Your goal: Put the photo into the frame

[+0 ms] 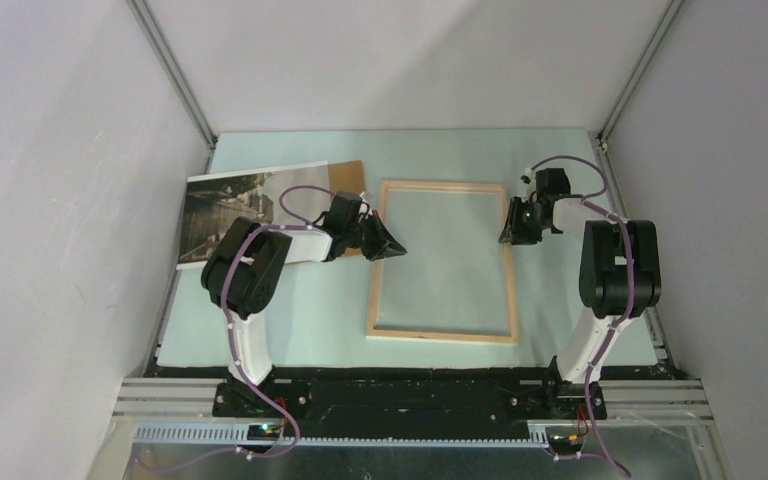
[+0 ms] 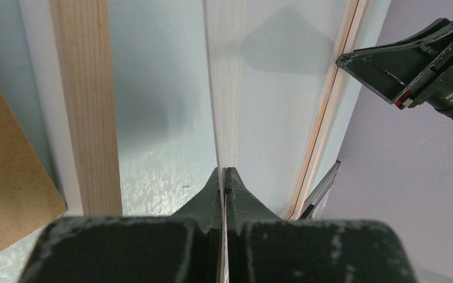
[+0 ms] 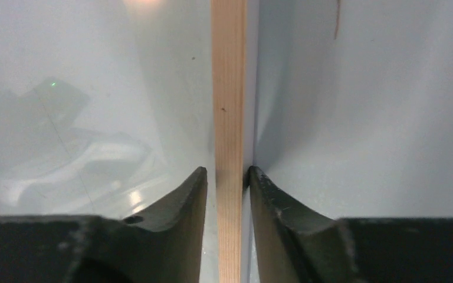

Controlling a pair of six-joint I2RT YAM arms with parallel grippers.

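Top view: the photo (image 1: 215, 205) lies far left on the table (image 1: 290, 320), outside the frame (image 1: 440, 335). Left wrist: left tool (image 2: 224, 172) closed together. Right wrist: right tool (image 3: 227, 174) apart, straddling the frame's right side — a lopsided squeeze could skew it.

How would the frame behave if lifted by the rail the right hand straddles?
The frame looks light: thin pale rails. Reflections beside the rail suggest a clear pane, perhaps fragile. Held by the right hand at one side only, it would likely tilt.
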